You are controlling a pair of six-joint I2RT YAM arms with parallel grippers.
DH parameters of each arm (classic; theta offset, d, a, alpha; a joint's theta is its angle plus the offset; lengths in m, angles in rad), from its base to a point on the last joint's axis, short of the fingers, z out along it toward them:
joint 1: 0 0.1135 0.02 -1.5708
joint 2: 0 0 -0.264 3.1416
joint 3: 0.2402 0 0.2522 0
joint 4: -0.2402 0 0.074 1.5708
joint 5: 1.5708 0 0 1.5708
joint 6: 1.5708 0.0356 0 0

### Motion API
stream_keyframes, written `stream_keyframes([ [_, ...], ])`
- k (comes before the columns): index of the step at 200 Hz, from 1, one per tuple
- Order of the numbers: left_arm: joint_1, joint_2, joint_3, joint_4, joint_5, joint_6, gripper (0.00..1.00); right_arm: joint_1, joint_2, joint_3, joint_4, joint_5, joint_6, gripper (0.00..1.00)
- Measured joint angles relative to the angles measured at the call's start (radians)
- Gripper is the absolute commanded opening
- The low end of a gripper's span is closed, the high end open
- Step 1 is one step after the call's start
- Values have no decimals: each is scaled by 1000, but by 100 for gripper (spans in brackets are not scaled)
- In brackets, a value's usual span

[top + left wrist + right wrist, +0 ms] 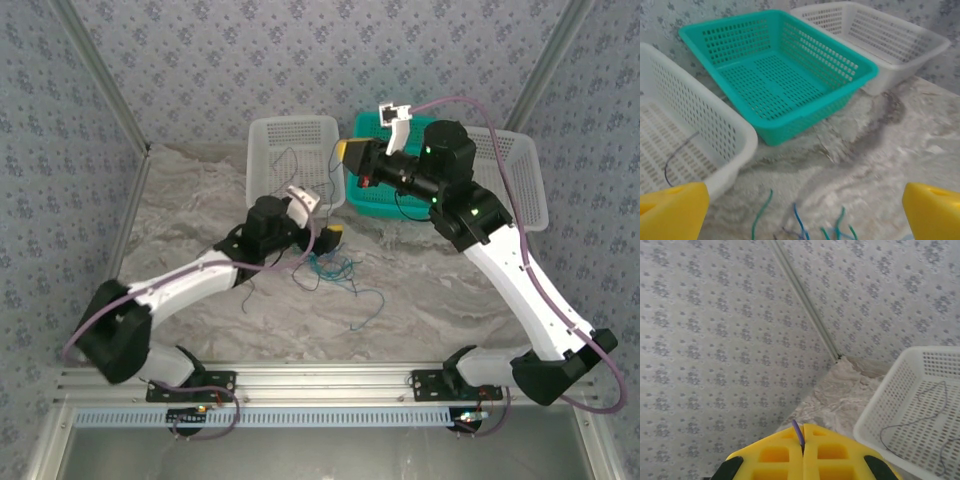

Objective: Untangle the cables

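The cables lie as a small tangle of blue, teal and dark wires on the marbled table, with loose ends trailing to the right. My left gripper hovers well above the tangle's far edge. In the left wrist view it is open, with blue and teal cable ends on the table between its yellow fingers. My right gripper is raised between the white and teal baskets. It is shut on a thin purple wire whose tip sticks up between the fingertips.
Three baskets stand at the back: a white basket on the left holding a thin dark wire, a teal basket in the middle, and a white basket on the right. Patterned walls close in the back and sides.
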Motion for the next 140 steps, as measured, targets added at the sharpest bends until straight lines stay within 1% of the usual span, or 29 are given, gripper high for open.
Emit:
stream_keyframes([
  [3, 0, 18, 10, 11, -9, -1, 86, 3, 0, 3, -2, 0, 0, 0],
  [7, 0, 37, 21, 21, -22, 3, 72, 7, 0, 7, -2, 0, -1, 0],
  [11, 0, 58, 32, 35, -36, -8, 48, 11, 0, 10, -2, 2, -4, 0],
  [13, 0, 64, 34, 40, -42, -5, 32, 12, 0, 11, -3, 2, -4, 0],
  [16, 0, 74, 38, 48, -48, -6, 15, 13, -1, 13, -3, 5, -5, 0],
  [18, 2, 80, 40, 55, -56, -13, 6, 14, -1, 13, -4, 10, -6, 0],
  [20, 2, 83, 40, 58, -63, -14, 0, 16, -2, 14, -5, 12, -8, 0],
  [40, 23, 87, 40, 65, -76, -87, 0, 5, -10, 14, -47, 101, -15, 0],
  [49, 41, 71, 44, 51, -56, -127, 0, -27, -11, 12, -73, 149, -10, 0],
  [56, 52, 52, 50, 30, -31, -156, 0, -73, -11, 6, -93, 175, 5, 0],
  [65, 66, 23, 67, -3, 0, -188, 0, -125, -10, -8, -106, 199, 24, 8],
  [66, 68, 18, 70, -8, 5, -195, 0, -146, -8, -15, -111, 201, 29, 9],
  [76, 71, -16, 102, -49, 38, -233, 0, -215, 3, -45, -127, 216, 53, 16],
  [82, 69, -37, 129, -74, 58, -254, 0, -252, 15, -72, -133, 221, 66, 24],
  [90, 65, -58, 164, -106, 76, -275, 0, -285, 35, -109, -143, 220, 84, 31],
  [101, 63, -85, 222, -161, 89, -298, 0, -307, 64, -162, -151, 204, 89, 43],
  [107, 60, -96, 249, -188, 92, -309, 0, -313, 77, -196, -158, 193, 94, 47],
  [113, 59, -104, 276, -216, 92, -319, 0, -318, 85, -229, -164, 182, 98, 57],
  [118, 59, -109, 291, -232, 91, -325, 0, -321, 85, -254, -170, 172, 105, 63],
  [127, 60, -115, 314, -268, 86, -339, 0, -325, 79, -292, -173, 155, 93, 65],
  [132, 60, -116, 323, -288, 80, -346, 0, -325, 68, -310, -172, 143, 93, 70],
  [140, 60, -114, 332, -318, 72, -355, 0, -325, 44, -338, -165, 121, 76, 71],
])
